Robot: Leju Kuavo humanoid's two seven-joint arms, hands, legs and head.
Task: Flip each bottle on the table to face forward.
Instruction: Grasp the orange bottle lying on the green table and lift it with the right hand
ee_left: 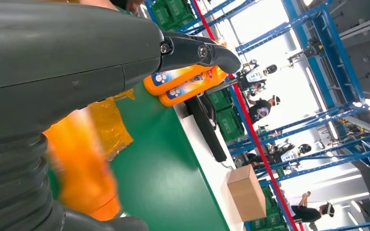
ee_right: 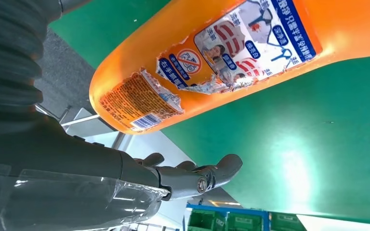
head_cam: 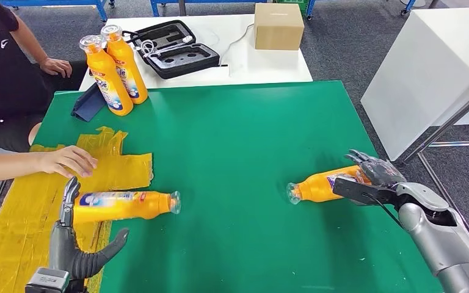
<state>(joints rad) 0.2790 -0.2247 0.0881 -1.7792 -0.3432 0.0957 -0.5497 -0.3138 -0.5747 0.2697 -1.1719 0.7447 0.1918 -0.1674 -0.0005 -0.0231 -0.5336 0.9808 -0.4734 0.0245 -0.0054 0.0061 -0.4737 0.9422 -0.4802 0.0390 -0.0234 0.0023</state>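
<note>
Two orange bottles lie on their sides on the green table point(head_cam: 238, 134). The left bottle point(head_cam: 122, 204) point(ee_left: 82, 168) points its clear cap right, label up. My left hand point(head_cam: 73, 244) is at its base end, fingers raised clear of the base and thumb spread, not closed round it. The right bottle point(head_cam: 320, 184) point(ee_right: 231, 57) points its cap left. My right hand point(head_cam: 372, 177) is over its base end; in the right wrist view the fingers point(ee_right: 197, 175) stand apart from the bottle, which shows a torn label. Two more orange bottles point(head_cam: 115, 70) point(ee_left: 188, 82) stand upright at the back left.
A person sits at the left, one hand point(head_cam: 70, 160) held over a crumpled yellow plastic sheet point(head_cam: 12, 213) beside the left bottle. A blue holder point(head_cam: 87, 102) lies by the upright bottles. Behind, a white table carries an open black case point(head_cam: 171, 49) and a cardboard box point(head_cam: 278, 25).
</note>
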